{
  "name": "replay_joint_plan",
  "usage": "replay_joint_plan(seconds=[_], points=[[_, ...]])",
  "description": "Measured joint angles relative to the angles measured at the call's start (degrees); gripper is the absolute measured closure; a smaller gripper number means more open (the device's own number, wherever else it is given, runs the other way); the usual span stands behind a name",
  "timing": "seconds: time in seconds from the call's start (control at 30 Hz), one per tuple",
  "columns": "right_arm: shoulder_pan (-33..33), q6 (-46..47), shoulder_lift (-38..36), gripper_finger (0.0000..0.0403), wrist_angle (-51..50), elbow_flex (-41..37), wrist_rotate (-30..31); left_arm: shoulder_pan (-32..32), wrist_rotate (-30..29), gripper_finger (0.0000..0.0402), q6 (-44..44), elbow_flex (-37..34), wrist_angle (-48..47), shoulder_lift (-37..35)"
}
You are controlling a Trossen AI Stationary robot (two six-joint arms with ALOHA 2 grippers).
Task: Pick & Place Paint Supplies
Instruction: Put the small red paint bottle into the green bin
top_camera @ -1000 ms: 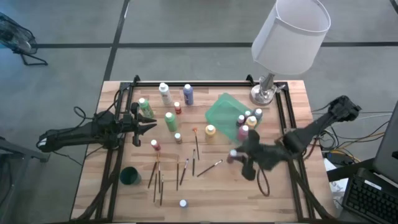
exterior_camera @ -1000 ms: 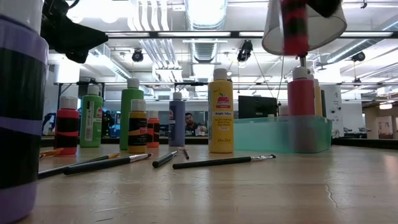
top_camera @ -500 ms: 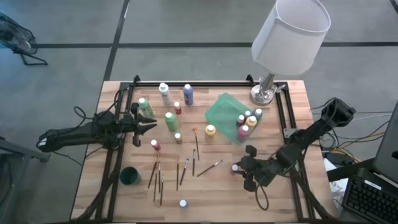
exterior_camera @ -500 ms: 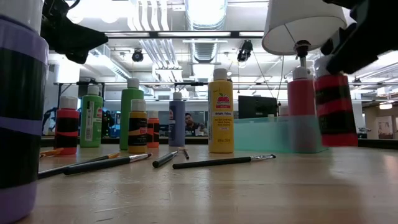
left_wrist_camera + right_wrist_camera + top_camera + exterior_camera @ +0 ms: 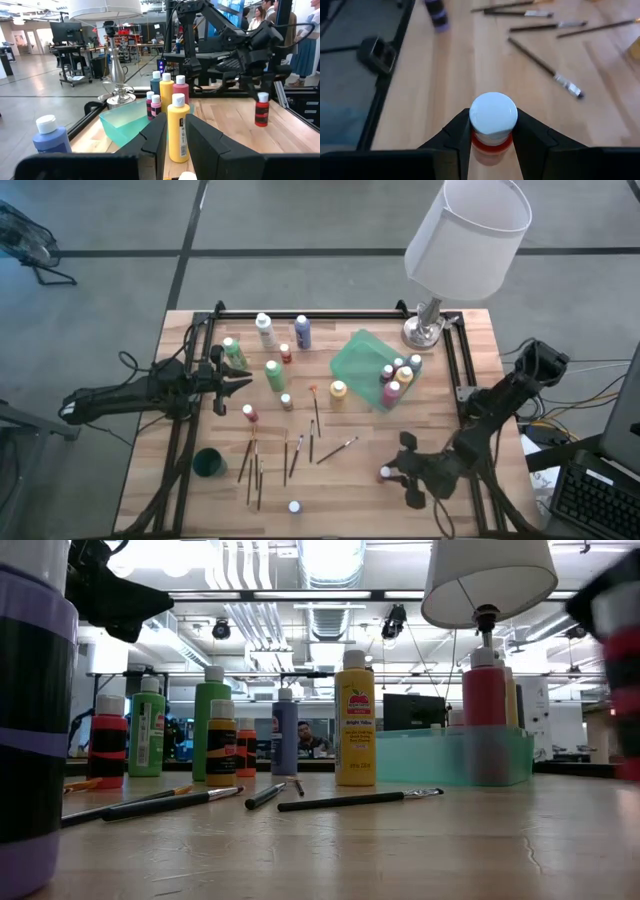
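Right gripper (image 5: pixel 392 475) grips one red paint bottle (image 5: pixel 385 474) near our table's (image 5: pixel 180 490) front edge | left gripper (image 5: pixel 243 381) slightly parted, empty | five bottles in green tray (image 5: pixel 357 360)

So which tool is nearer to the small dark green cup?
Left. The left tool is just beyond the small dark green cup, on the same side of the table. The right tool, shut on a red paint bottle, is far across.
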Motion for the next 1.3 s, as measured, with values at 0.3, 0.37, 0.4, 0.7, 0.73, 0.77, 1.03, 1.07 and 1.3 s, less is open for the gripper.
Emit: replay_joint_plan(seconds=[0.3,0.37,0.4,0.7,0.73,0.77,1.03,1.07,1.3], points=[[9.6,18.6,0.0,0.0295,-11.3,-0.1,11.4,0.0,0.0,0.0326,0.0,0.0,0.0,0.0],[10.7,21.0,0.0,0.0295,-13.5,-0.1,11.9,0.0,0.0,0.0326,0.0,0.0,0.0,0.0],[11.2,21.7,0.2,0.0295,-14.6,-0.1,12.6,0.0,0.0,0.0326,0.0,0.0,0.0,0.0],[12.9,24.1,0.2,0.0295,-20.9,-0.2,13.1,0.0,0.0,0.0326,0.0,0.0,0.0,0.0],[12.9,24.3,0.2,0.0295,-20.9,-0.3,13.1,0.0,0.0,0.0326,0.0,0.0,0.0,0.0],[12.9,24.6,0.2,0.0295,-20.9,-0.3,13.1,0.0,0.0,0.0326,0.0,0.0,0.0,0.0],[12.9,25.6,0.2,0.0255,-20.9,-0.5,12.6,0.0,0.0,0.0326,0.0,0.0,0.0,0.0],[12.9,25.5,0.2,0.0236,-20.9,-0.5,12.6,0.0,0.0,0.0326,0.0,0.0,0.0,0.0],[12.8,24.2,0.0,0.0157,-21.3,-0.3,12.0,0.0,0.0,0.0326,0.0,0.0,0.0,0.0]])
